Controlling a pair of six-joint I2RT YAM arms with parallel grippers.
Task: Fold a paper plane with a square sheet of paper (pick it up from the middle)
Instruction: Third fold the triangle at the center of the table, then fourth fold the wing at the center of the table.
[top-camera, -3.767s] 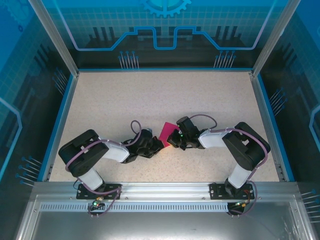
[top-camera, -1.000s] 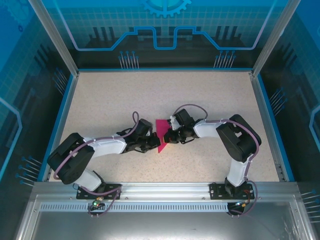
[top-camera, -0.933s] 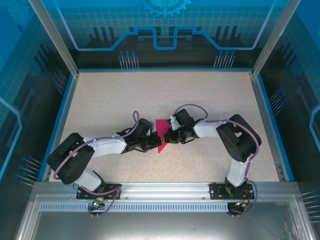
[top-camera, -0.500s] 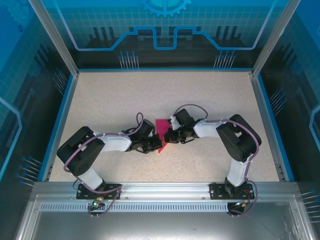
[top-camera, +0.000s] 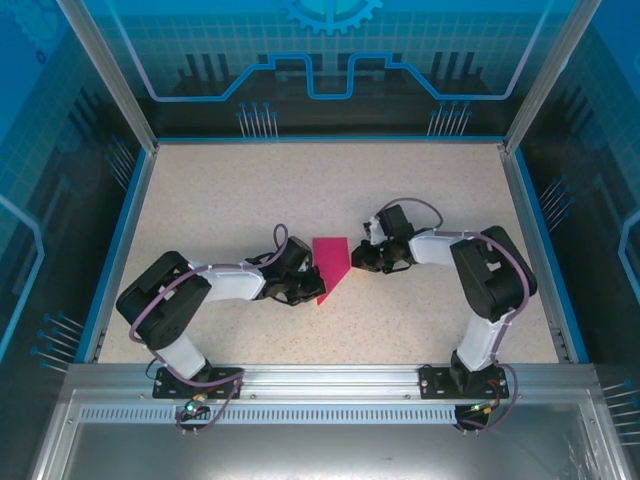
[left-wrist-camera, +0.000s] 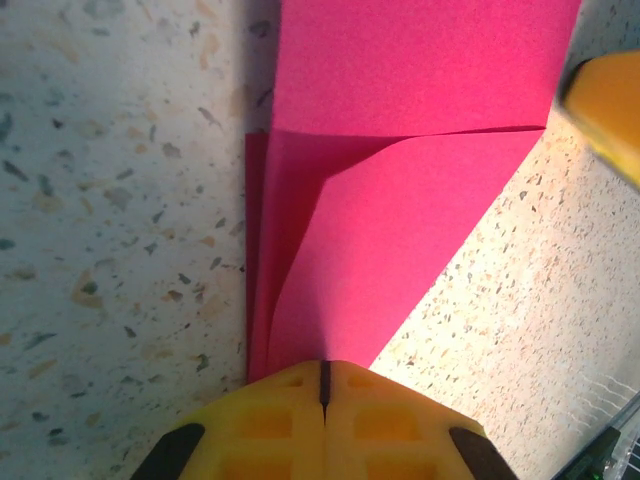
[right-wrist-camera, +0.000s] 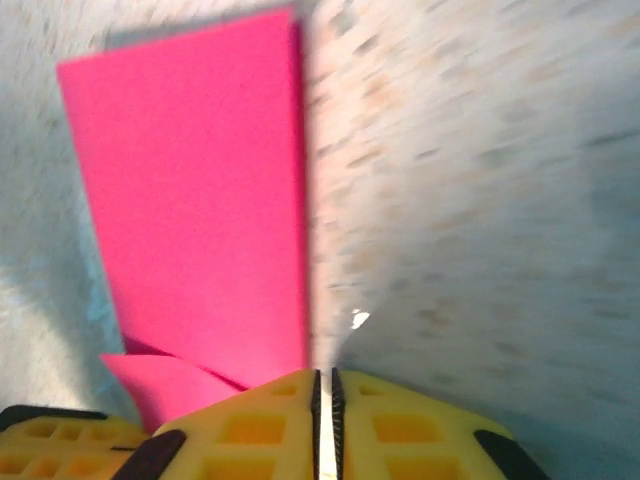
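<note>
The square sheet of paper (top-camera: 328, 262) is magenta-pink and lies folded on the table's middle, with a diagonal flap (left-wrist-camera: 400, 230) over its near part. My left gripper (top-camera: 312, 290) is shut, its yellow tips (left-wrist-camera: 323, 365) resting on the sheet's pointed lower corner. My right gripper (top-camera: 357, 262) hangs just right of the sheet's edge, clear of it. In the right wrist view its jaws (right-wrist-camera: 322, 375) stand a thin crack apart with nothing between them, and the sheet (right-wrist-camera: 200, 200) lies ahead to the left.
Speckled beige tabletop (top-camera: 250, 190) lies all around, bounded by blue rails (top-camera: 118, 245) and glass walls. One right fingertip (left-wrist-camera: 605, 110) shows at the edge of the left wrist view. Both arms reach in low from either side of the paper.
My right gripper has let go of the sheet's right edge and drawn back to the right, its jaws parting slightly. The left gripper has stayed on the lower corner.
</note>
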